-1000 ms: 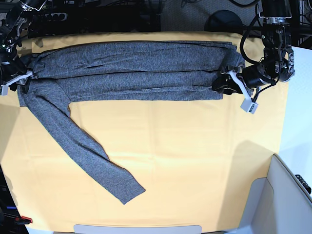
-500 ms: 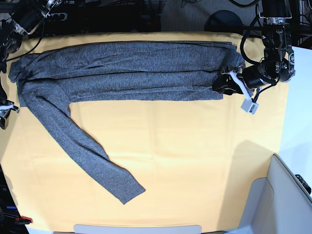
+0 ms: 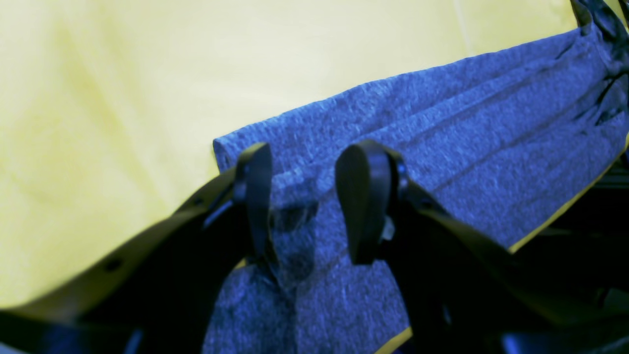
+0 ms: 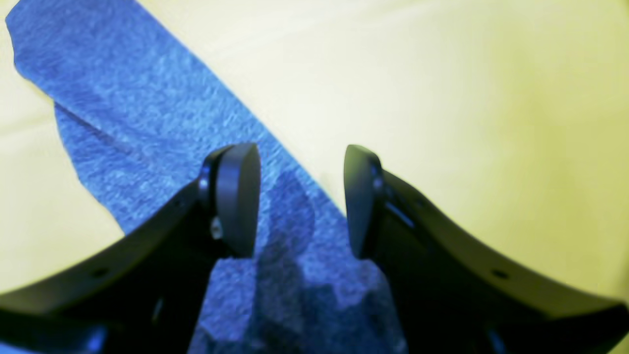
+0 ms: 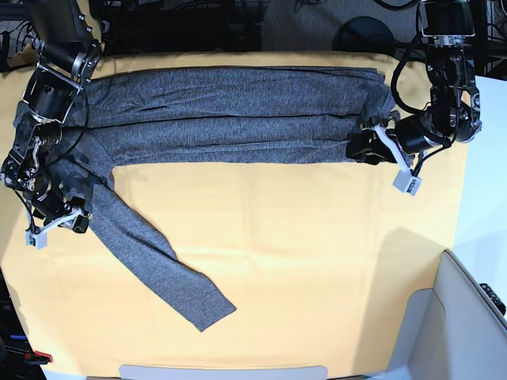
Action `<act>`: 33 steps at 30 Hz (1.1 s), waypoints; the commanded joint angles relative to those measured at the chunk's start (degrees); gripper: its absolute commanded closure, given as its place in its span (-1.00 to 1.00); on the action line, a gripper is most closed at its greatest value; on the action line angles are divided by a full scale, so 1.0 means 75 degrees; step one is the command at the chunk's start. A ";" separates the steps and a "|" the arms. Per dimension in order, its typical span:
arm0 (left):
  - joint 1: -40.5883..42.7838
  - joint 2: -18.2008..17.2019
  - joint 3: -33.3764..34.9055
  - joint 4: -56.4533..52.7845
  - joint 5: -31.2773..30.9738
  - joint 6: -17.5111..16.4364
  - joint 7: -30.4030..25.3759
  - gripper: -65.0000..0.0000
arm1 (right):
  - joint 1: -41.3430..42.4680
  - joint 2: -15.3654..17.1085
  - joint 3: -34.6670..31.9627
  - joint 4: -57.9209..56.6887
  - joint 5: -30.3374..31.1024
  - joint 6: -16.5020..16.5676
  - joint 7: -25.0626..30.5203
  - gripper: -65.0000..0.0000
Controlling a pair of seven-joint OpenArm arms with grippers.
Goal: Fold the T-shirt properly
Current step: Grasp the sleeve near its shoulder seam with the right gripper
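The heather-grey T-shirt (image 5: 238, 111) lies folded into a long band across the far half of the yellow table cloth (image 5: 301, 237). One long sleeve (image 5: 150, 261) runs diagonally toward the near middle. My left gripper (image 5: 358, 146) sits at the band's right end. In the left wrist view it (image 3: 309, 201) is open, its fingers straddling the layered hem corner (image 3: 275, 147). My right gripper (image 5: 78, 215) hovers over the sleeve's upper part. The right wrist view shows it (image 4: 300, 196) open, with the sleeve (image 4: 123, 113) lying flat beneath and nothing pinched.
A pale grey bin (image 5: 467, 317) stands at the near right corner. A white strip (image 5: 222, 370) lines the front edge. Dark cables and stands (image 5: 198, 24) crowd the space behind the table. A small red-handled item (image 5: 36, 356) lies off the near left corner.
My right gripper moved away from the shirt's left end, swung out left, then came down over the upper sleeve. The left gripper shifted slightly at the right end.
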 commanded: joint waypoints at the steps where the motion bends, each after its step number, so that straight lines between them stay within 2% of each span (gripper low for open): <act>1: -0.0119 -0.0116 -0.0050 0.0115 -0.0122 -0.0044 -0.0105 0.24 | 0.0191 0.0197 0.0024 -0.0026 0.0001 0.0008 0.0342 0.14; 7: -0.0213 -0.0116 -0.0050 0.0103 -0.0122 -0.0044 -0.0105 0.24 | 0.0273 0.0161 -0.0141 -0.0553 -0.0866 0.0008 0.0940 0.14; 12: -0.0248 -0.0116 -0.0015 0.0091 -0.0122 -0.0044 -0.0105 0.24 | 0.0273 0.0138 -0.0141 -0.0706 -0.0878 0.0020 0.0952 0.15; 17: -0.0330 -0.0116 -0.0003 0.0091 -0.0122 -0.0044 -0.0105 0.24 | 0.0250 -0.0108 -0.0187 -0.0671 -0.0878 0.0043 0.0893 0.15; 26: -0.0330 -0.0116 -0.0050 0.0091 -0.0122 -0.0044 -0.0105 0.24 | 0.0074 -0.0331 -0.0949 -0.0530 -0.0866 0.0043 0.0893 0.16; 28: -0.0330 -0.0116 -0.0050 0.0091 -0.0122 -0.0044 -0.0105 0.24 | 0.0015 -0.0354 -0.1055 -0.0506 -0.0866 0.0043 0.0905 0.32; 32: -0.0330 -0.0116 -0.0050 0.0091 -0.0122 -0.0044 -0.0105 0.24 | -0.0008 -0.0366 -0.1078 -0.0553 -0.0890 0.0043 0.0905 1.00; 33: -0.0330 -0.0116 -0.0050 0.0091 -0.0122 -0.0044 -0.0105 0.24 | -0.0008 -0.0366 -0.1102 -0.0553 -0.0902 0.0043 0.0905 1.00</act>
